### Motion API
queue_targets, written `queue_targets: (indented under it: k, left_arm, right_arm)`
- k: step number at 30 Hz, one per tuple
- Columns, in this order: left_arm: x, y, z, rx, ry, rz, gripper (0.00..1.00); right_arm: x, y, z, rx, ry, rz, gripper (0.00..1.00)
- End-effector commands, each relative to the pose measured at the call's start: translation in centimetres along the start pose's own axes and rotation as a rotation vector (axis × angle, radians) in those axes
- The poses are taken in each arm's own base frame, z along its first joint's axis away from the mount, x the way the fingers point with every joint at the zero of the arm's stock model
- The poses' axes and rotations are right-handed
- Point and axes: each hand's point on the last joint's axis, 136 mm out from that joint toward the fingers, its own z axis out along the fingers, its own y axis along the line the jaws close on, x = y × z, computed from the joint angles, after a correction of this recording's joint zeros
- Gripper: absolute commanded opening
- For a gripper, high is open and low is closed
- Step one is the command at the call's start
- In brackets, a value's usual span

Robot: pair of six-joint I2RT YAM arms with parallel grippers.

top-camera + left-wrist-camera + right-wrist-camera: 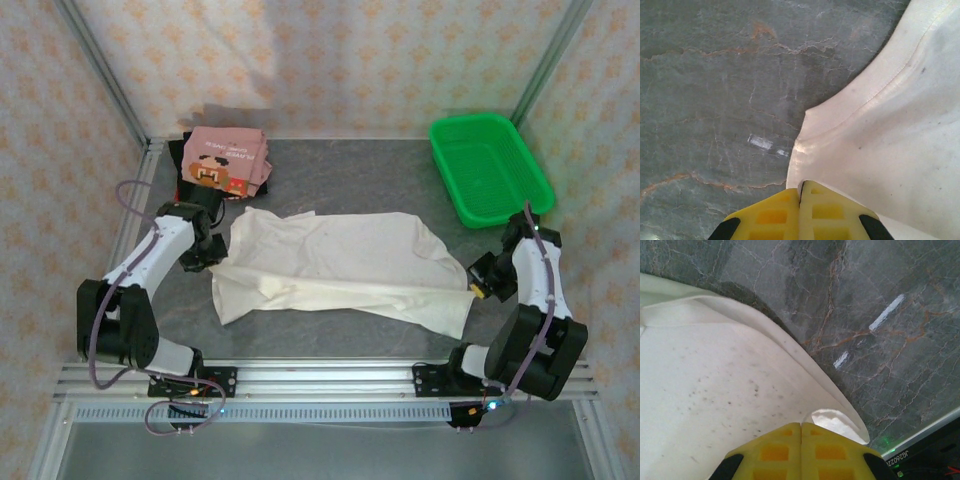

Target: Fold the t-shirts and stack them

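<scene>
the white shirt [340, 265] lies spread across the middle of the desk [350, 175], wrinkled, its near edge doubled over in a long loose fold and its right end reaching closer to the arms than its left. the left gripper [207, 250] sits at the shirt's left edge; in the left wrist view its yellow fingers [775, 215] are pressed together with the hem running in between the tips, so it looks clamped on the cloth. the right gripper [478, 282] is at the near right corner, fingers together too, with the hem curling up at the tips [801, 426], apparently pinched. the pink shirt [222, 160] lies folded at the back left, just beyond the left arm; the basket [447, 170] stands at the back right, well apart from the cloth. the likely trouble is the shallow bite: each gripper seems to hold only the very edge, so a quick lift or pull could slip the hem free on one side and leave the fold skewed. uneven travel between the arms would drag the cloth crooked, and a wide sweep on the left could nudge the pink shirt.
</scene>
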Motion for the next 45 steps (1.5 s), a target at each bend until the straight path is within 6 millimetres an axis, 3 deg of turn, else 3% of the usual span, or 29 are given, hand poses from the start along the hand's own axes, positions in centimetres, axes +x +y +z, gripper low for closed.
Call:
queue_targets:
  k: [1,16,23,29,32,38,45]
  left_arm:
    - [-1.4,-0.8,-0.3,-0.011,-0.036,0.058,0.00]
    - [-3.9,-4.4,-0.2,-0.007,-0.031,0.210,0.00]
    - [-3.8,-3.9,0.3,-0.022,-0.018,0.202,0.00]
    - [-3.2,-3.1,-0.7,0.007,-0.028,0.172,0.00]
    - [-2.8,-2.5,-0.1,0.002,-0.008,0.160,0.00]
    - [-3.5,-1.4,-0.3,-0.001,-0.020,0.131,0.00]
    - [-4.7,-3.5,-0.2,0.061,-0.013,0.181,0.00]
  right_arm:
    - [-0.6,-0.5,0.5,0.044,-0.026,-0.032,0.00]
    - [-1.1,-0.1,1.4,0.063,-0.030,-0.047,0.00]
    - [-1.1,1.5,1.5,0.042,-0.018,-0.087,0.00]
    - [0.1,2.6,1.1,0.063,0.007,-0.162,0.00]
    - [0.6,2.9,1.5,0.079,0.028,-0.191,0.00]
    - [-0.1,3.6,1.5,0.102,0.016,-0.220,0.00]
    - [-0.8,3.6,2.6,0.137,0.032,-0.235,0.00]
